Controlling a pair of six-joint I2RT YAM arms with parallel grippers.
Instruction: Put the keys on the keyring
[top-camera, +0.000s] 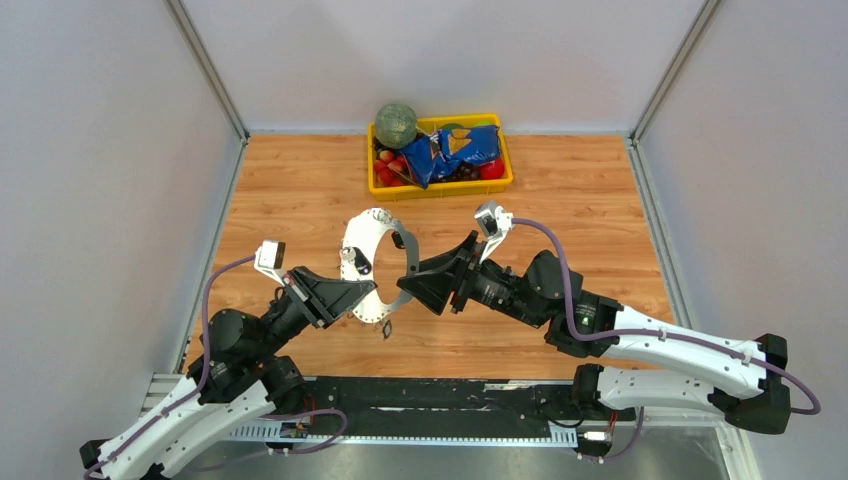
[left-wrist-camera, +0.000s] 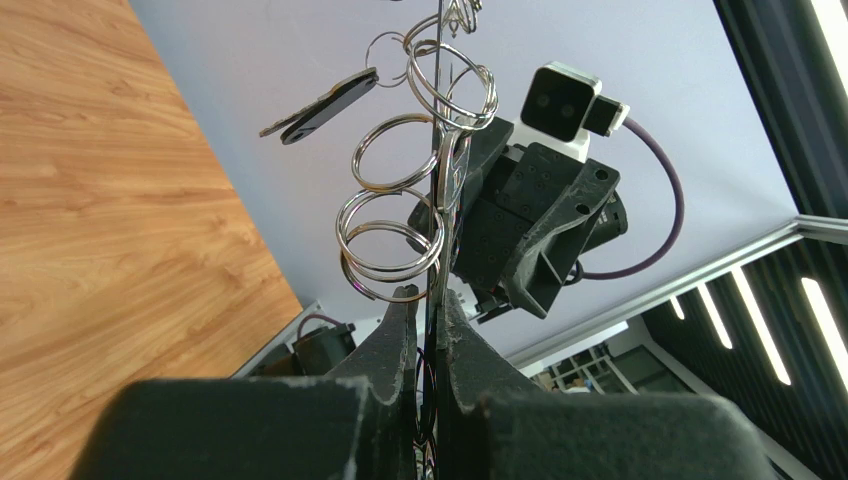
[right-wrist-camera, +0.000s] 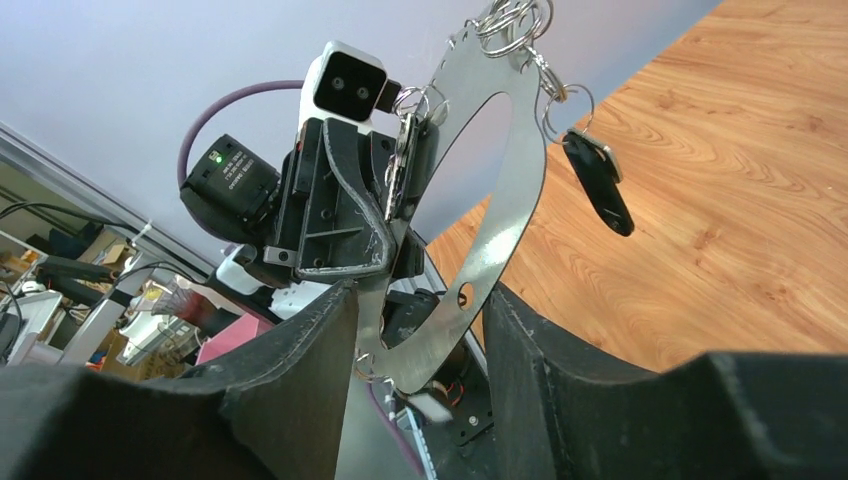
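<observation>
The keyring (top-camera: 360, 232) is a wide flat silver loop held upright above the table between both arms. My left gripper (top-camera: 368, 293) is shut on its lower edge; in the left wrist view the jaws (left-wrist-camera: 428, 297) pinch the thin plate edge-on, with small silver rings (left-wrist-camera: 385, 235) just above. One black-headed key (top-camera: 398, 239) hangs from the loop's fringe and shows in the left wrist view (left-wrist-camera: 320, 105) and the right wrist view (right-wrist-camera: 598, 185). My right gripper (top-camera: 416, 285) is open, its fingers (right-wrist-camera: 300, 350) straddling the loop's lower end (right-wrist-camera: 520, 190). At least one other key shows.
A yellow tray (top-camera: 440, 190) stands at the back of the wooden table, holding a green ball (top-camera: 396, 124), a blue bag (top-camera: 455, 152) and red items. Grey walls close in both sides. The arm bases sit at the near edge.
</observation>
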